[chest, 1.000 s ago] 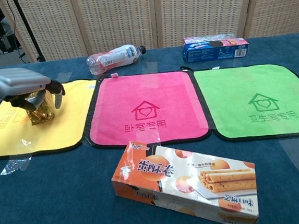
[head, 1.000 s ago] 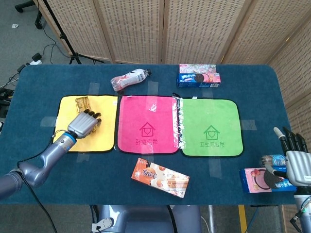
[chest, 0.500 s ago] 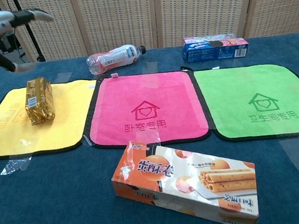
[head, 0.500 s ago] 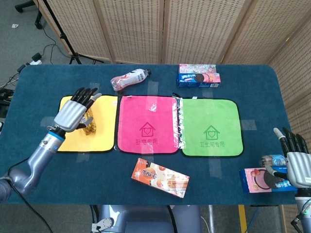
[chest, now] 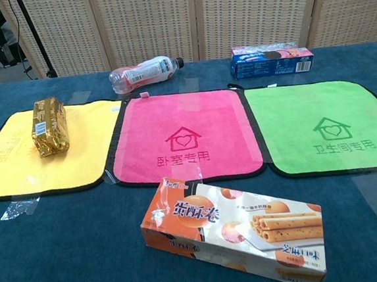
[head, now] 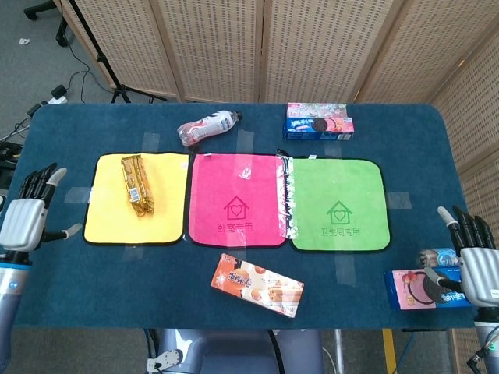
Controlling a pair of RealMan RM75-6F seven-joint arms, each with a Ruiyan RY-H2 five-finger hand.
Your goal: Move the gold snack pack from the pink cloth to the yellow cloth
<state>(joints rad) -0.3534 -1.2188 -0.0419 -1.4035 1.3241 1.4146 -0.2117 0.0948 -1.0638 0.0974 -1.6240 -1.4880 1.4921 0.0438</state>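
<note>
The gold snack pack lies flat on the yellow cloth, nothing touching it. The pink cloth beside it is bare. My left hand hangs at the table's left edge, well left of the yellow cloth, fingers spread and empty. My right hand is at the front right corner, fingers spread, holding nothing. Neither hand shows in the chest view.
A green cloth lies right of the pink one. A drink bottle and a blue cookie box sit at the back. An orange wafer box lies near the front edge. A pink-and-blue pack rests by my right hand.
My left hand let go of the gold snack pack, lifted off it and drew back left to the table's edge. The pack stays on the yellow cloth. The right hand barely moved.
</note>
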